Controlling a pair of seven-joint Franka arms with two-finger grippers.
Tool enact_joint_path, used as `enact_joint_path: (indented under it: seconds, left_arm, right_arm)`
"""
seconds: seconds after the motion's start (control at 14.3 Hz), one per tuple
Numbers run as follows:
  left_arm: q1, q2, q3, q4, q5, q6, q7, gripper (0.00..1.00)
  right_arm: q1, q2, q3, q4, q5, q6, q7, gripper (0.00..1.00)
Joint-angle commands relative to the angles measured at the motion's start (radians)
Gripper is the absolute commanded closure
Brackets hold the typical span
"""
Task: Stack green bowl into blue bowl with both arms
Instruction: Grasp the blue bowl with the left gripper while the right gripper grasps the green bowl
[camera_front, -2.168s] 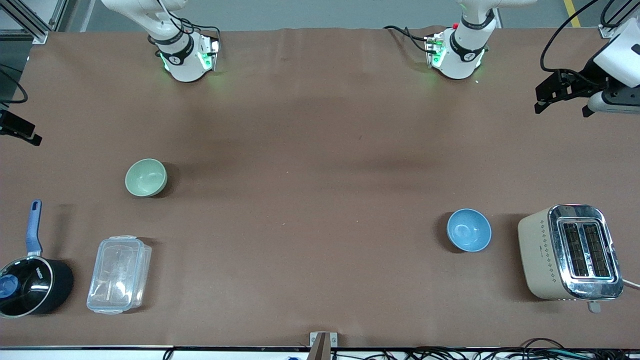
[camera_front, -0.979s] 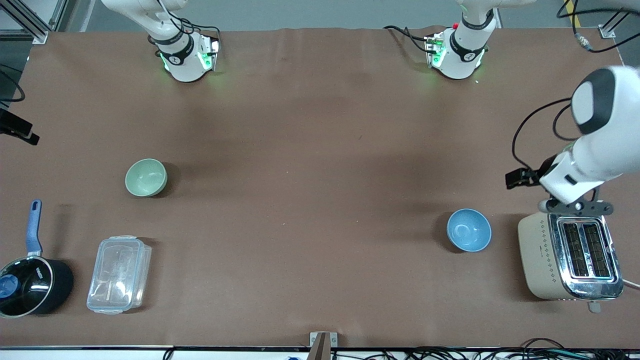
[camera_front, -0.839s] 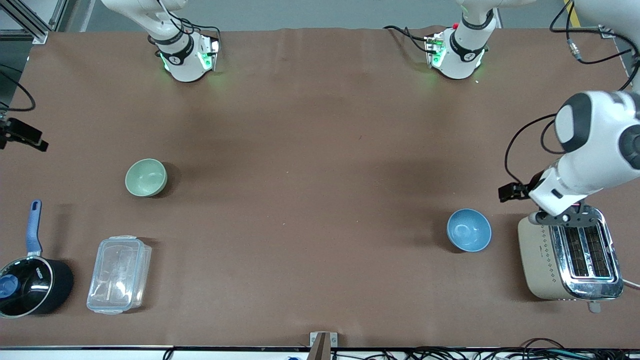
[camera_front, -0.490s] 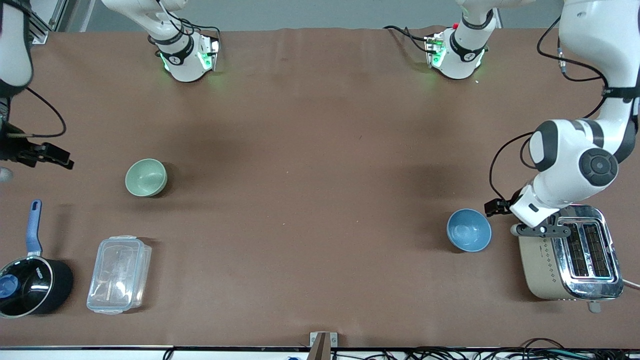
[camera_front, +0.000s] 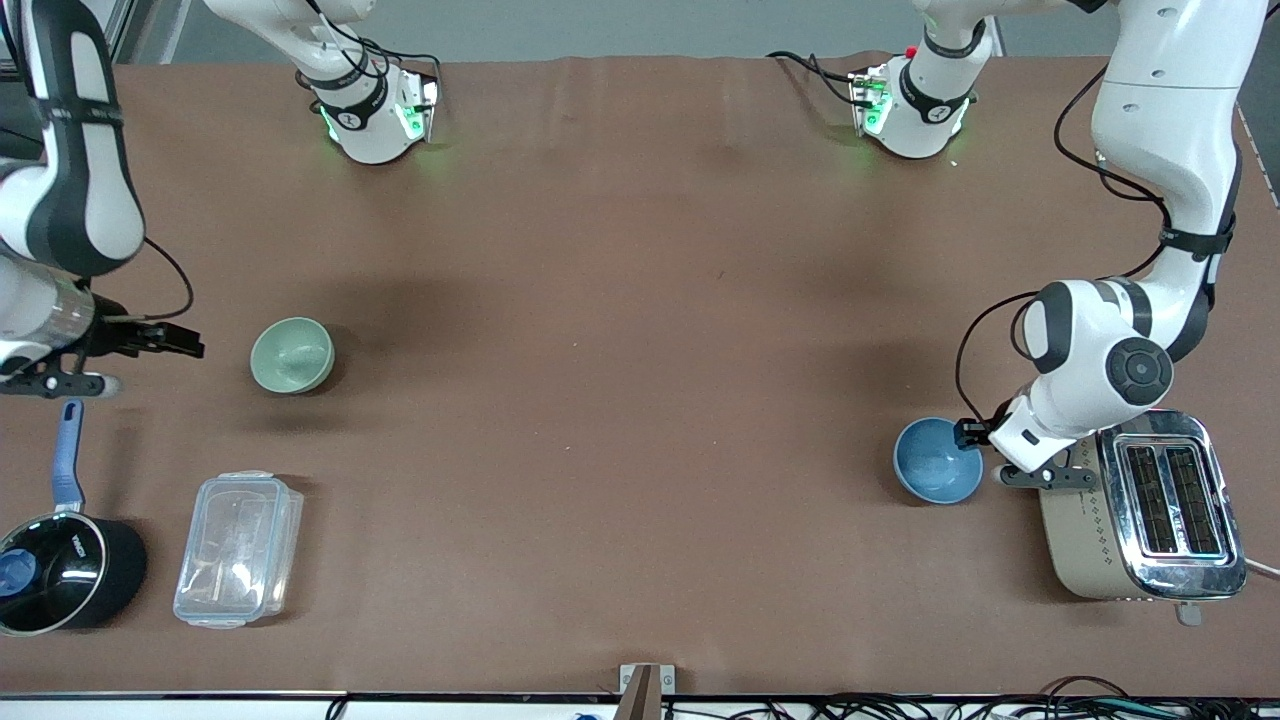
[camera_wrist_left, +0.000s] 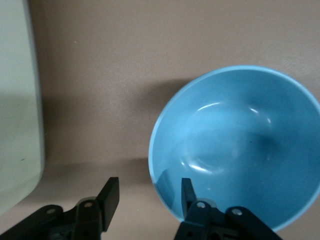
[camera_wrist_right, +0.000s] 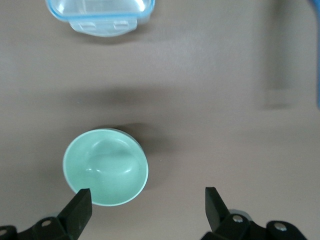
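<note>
Green bowl (camera_front: 291, 355), small, round, glossy and pale sage, is seen upright on the brown table (camera_front: 620, 330) with its mouth facing up; being round, it has no long axis. It lies toward the right arm's end of the table, farther from the front camera than the clear plastic lidded container (camera_front: 238, 549). The small round medium-blue bowl (camera_front: 938, 460) also stands mouth up, just beside the beige and chrome toaster (camera_front: 1140, 505) at the left arm's end.

The left gripper (camera_wrist_left: 150, 195) is placed at the blue bowl's rim on the toaster's side, its jaws partly parted with one finger inside the bowl and one outside; whether the rim is pinched cannot be told. The right gripper (camera_wrist_right: 148, 205) is held over bare table just beside the green bowl, jaws spread wide and holding nothing.
</note>
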Motion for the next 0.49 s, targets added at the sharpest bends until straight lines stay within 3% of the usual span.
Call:
enact_joint_path:
  seconds: [0.0, 0.21, 0.42]
  left_arm:
    - [0.008, 0.015, -0.009, 0.017, 0.006, 0.013, -0.005, 0.77]
    - [0.004, 0.018, -0.009, 0.023, -0.002, 0.013, -0.013, 0.99]
    - [-0.005, 0.004, -0.022, 0.022, -0.002, -0.002, -0.052, 1.00]
  right_arm:
    - [-0.012, 0.065, 0.008, -0.014, 0.005, 0.022, -0.019, 0.01]
    - [-0.010, 0.101, 0.008, -0.077, 0.036, 0.101, -0.019, 0.01]
    - [-0.007, 0.104, 0.009, -0.135, 0.050, 0.176, -0.018, 0.02]
